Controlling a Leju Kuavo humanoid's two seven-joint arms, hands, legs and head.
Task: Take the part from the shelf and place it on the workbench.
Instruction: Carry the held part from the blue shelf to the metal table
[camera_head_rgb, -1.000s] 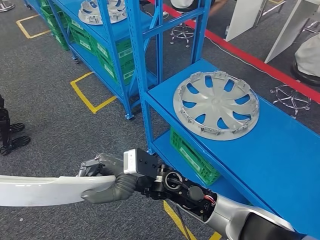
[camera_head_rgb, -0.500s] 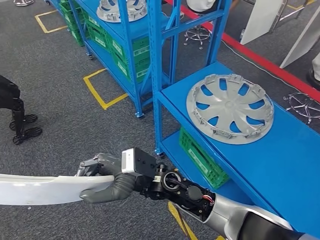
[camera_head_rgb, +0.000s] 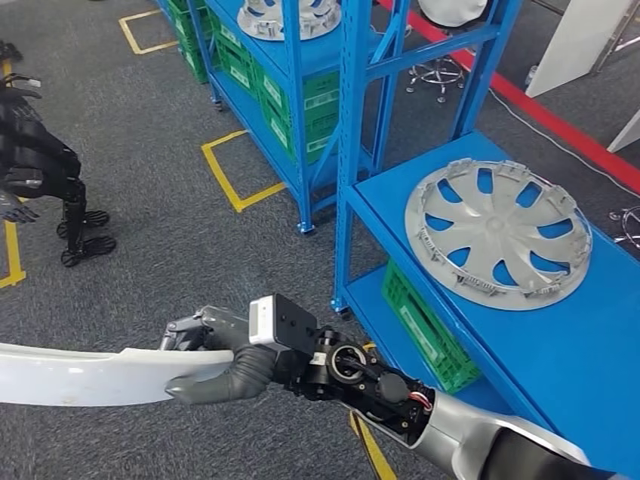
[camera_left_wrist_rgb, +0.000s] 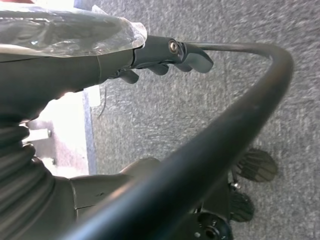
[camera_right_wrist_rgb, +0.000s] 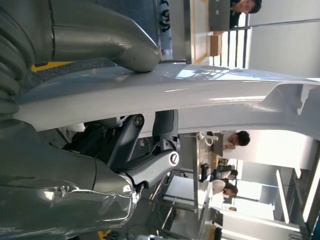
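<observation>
Head view first: the long white glossy plastic trim part (camera_head_rgb: 83, 375) is gripped at one end by the right hand (camera_head_rgb: 215, 358), thumb wrapped under and fingers over the top, so it's carried flat, sticking out away from the arm. That end-grip is probably used because the piece is long and thin. Off to the arm's side, a silver plastic wheel cover (camera_head_rgb: 498, 232) is lying on a blue metal shelf (camera_head_rgb: 604, 350), so the part is already off the racks and in transit.

Left wrist view: the left hand (camera_left_wrist_rgb: 113, 65) is seen over grey carpet; whether anything's held can't be told.

Right wrist view: the clamp is shown up close, thumb (camera_right_wrist_rgb: 113, 37) pressed on one face, fingers (camera_right_wrist_rgb: 151, 167) on the other.
</observation>
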